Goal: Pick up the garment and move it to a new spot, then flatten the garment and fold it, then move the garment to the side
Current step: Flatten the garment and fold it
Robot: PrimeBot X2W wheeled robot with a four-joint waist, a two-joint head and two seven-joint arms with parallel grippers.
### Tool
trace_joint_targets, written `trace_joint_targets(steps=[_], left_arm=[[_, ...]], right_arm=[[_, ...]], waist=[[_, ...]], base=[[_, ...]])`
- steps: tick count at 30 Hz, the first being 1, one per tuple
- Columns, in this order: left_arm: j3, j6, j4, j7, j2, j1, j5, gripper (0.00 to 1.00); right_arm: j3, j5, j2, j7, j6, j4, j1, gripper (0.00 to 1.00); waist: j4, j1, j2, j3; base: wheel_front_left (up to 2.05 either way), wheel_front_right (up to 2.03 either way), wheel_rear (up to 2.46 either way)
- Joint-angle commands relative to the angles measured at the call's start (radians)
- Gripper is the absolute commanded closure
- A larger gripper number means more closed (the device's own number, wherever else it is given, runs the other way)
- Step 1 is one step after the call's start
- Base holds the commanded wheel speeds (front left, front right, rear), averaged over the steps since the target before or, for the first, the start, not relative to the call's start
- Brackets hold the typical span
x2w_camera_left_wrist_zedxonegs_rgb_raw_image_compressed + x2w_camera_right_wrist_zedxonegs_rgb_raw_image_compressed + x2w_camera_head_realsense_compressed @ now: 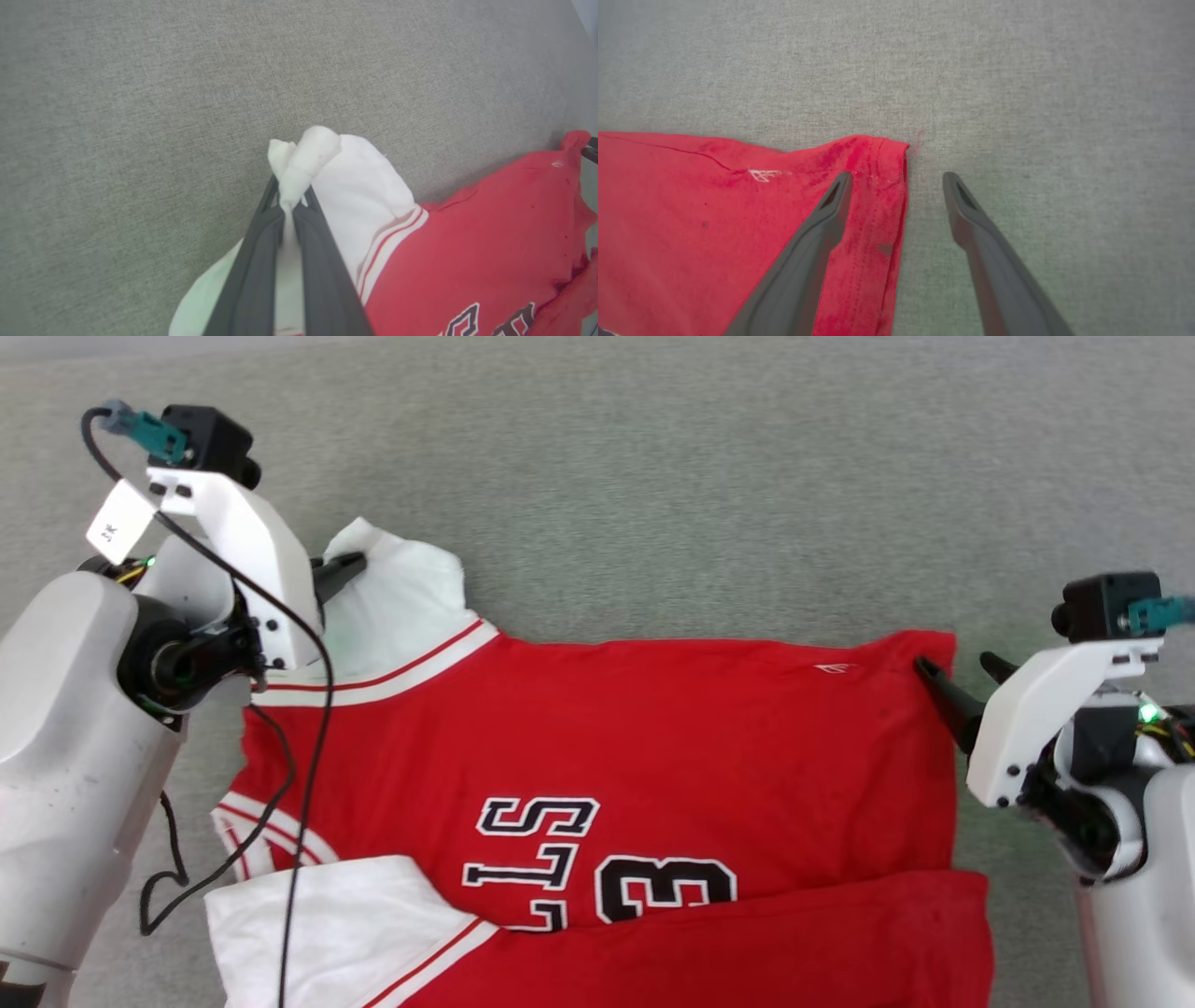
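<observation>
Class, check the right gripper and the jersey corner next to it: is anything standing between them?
Nothing visible does. The open right gripper sits at the jersey corner, its jaws straddling the hem edge, with grey surface beside it.

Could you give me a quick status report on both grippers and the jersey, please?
Left gripper shut on garment, at white sleeve. Right gripper open, straddling red hem corner. Near edge folded over. Black cable drapes across it.
</observation>
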Motion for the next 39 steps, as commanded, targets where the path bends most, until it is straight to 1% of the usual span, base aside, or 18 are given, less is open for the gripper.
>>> trace_joint_targets(steps=[1, 5, 8, 11, 12, 13, 14, 18, 22, 27, 29, 33, 39], left_arm=[[0.0, -0.003, -0.009, -0.009, -0.004, -0.011, 0.005, 1.0], [-0.007, -0.005, -0.045, -0.023, -0.01, -0.023, 0.011, 1.0], [-0.009, -0.007, -0.062, -0.035, -0.013, -0.023, 0.007, 1.0], [-0.009, -0.008, -0.073, -0.05, -0.017, -0.012, -0.003, 1.0], [-0.011, -0.009, -0.074, -0.056, -0.017, -0.007, -0.005, 1.0], [-0.013, -0.008, -0.075, -0.058, -0.018, -0.002, -0.008, 1.0], [-0.013, -0.008, -0.075, -0.064, -0.019, 0.002, -0.015, 1.0], [-0.008, -0.009, -0.067, -0.095, -0.02, 0.013, -0.023, 1.0], [0.002, -0.01, -0.063, -0.147, -0.019, 0.024, -0.028, 1.0], [0.023, -0.009, -0.084, -0.221, -0.009, 0.075, -0.044, 1.0], [0.037, -0.008, -0.103, -0.249, -0.002, 0.115, -0.055, 1.0], [0.046, 0.013, -0.158, -0.308, 0.018, 0.223, -0.056, 1.0], [0.028, 0.07, -0.243, -0.365, 0.03, 0.424, -0.058, 1.0]], right_arm=[[-0.002, -0.007, -0.01, 0.04, 0.0, 0.008, -0.025, 0.0], [-0.004, -0.029, -0.025, 0.178, 0.0, 0.032, -0.083, 0.0], [0.0, -0.046, -0.024, 0.27, 0.0, 0.064, -0.103, 0.0], [0.007, -0.055, -0.015, 0.331, 0.0, 0.103, -0.097, 0.0], [0.008, -0.057, -0.011, 0.349, 0.0, 0.118, -0.092, 0.32], [0.008, -0.055, -0.006, 0.361, 0.0, 0.129, -0.087, 0.77], [0.006, -0.051, -0.001, 0.367, 0.0, 0.136, -0.087, 1.0], [-0.012, -0.049, -0.014, 0.344, -0.001, 0.117, -0.107, 1.0], [-0.046, -0.052, -0.035, 0.289, -0.001, 0.036, -0.122, 1.0], [-0.083, -0.065, -0.033, 0.239, -0.001, -0.065, -0.058, 1.0], [-0.098, -0.065, -0.021, 0.228, -0.001, -0.101, -0.017, 1.0], [-0.117, -0.059, -0.003, 0.212, -0.001, -0.154, 0.081, 1.0], [-0.129, -0.045, 0.027, 0.182, -0.001, -0.188, 0.238, 1.0]], waist=[[0.028, 0.0, 0.0, -0.001], [0.063, 0.0, 0.0, 0.015], [0.08, 0.0, 0.0, 0.028], [0.09, 0.0, 0.0, 0.037], [0.092, 0.0, 0.0, 0.038], [0.094, 0.0, 0.0, 0.039], [0.095, 0.0, 0.0, 0.04], [0.096, 0.0, 0.0, 0.03], [0.101, 0.0, 0.0, 0.001], [0.112, 0.0, 0.0, -0.048], [0.117, 0.0, 0.0, -0.069], [0.124, 0.0, 0.0, -0.111], [0.144, 0.0, 0.0, -0.167]], base=[[0.0, 0.0, 0.0], [0.0, 0.0, 0.0], [0.0, 0.0, 0.0], [0.0, 0.0, 0.0], [0.0, 0.0, 0.0], [0.0, 0.0, 0.0], [0.0, 0.0, 0.0], [0.0, 0.0, 0.0], [0.0, 0.0, 0.0], [0.0, 0.0, 0.0], [0.0, 0.0, 0.0], [0.0, 0.0, 0.0], [0.0, 0.0, 0.0]])
